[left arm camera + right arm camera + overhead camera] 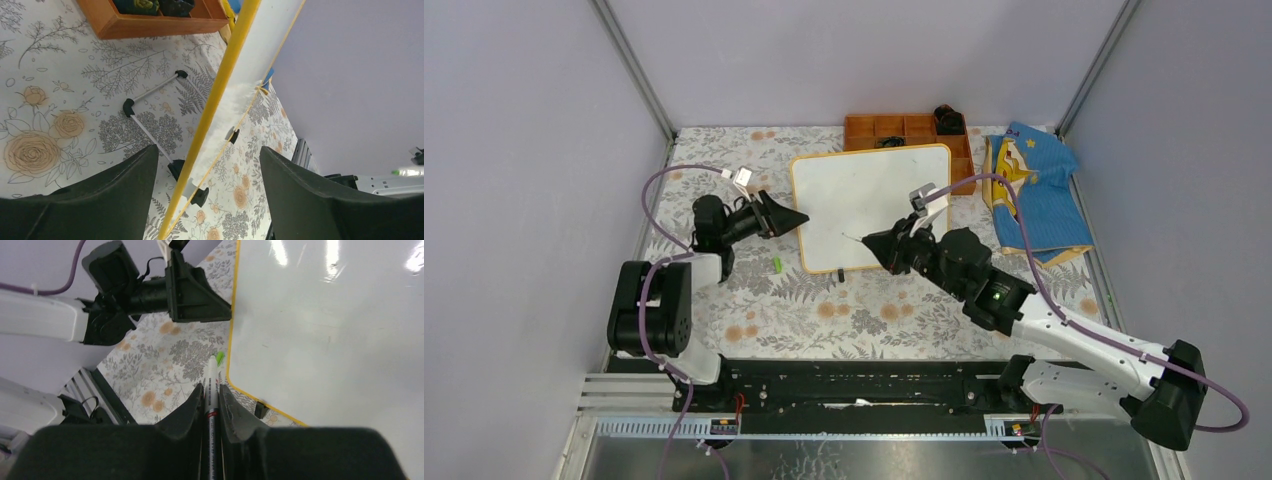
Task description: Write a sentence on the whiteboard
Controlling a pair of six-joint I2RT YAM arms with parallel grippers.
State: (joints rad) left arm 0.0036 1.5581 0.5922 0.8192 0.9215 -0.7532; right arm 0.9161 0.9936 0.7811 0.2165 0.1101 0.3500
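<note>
The whiteboard [869, 205] is set toward the far table edge, its left rim bracketed by the parted left gripper [801, 217]; a marker [211, 390] is clamped in the right gripper [870, 241] over the near rim.

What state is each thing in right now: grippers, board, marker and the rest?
whiteboard: blank, no sentence yet
left gripper: open, straddling the whiteboard's left edge
right gripper: shut on the marker
marker: uncapped
green cap: off, lying on the table beside the whiteboard
orange tray: some compartments hold dark items
</note>
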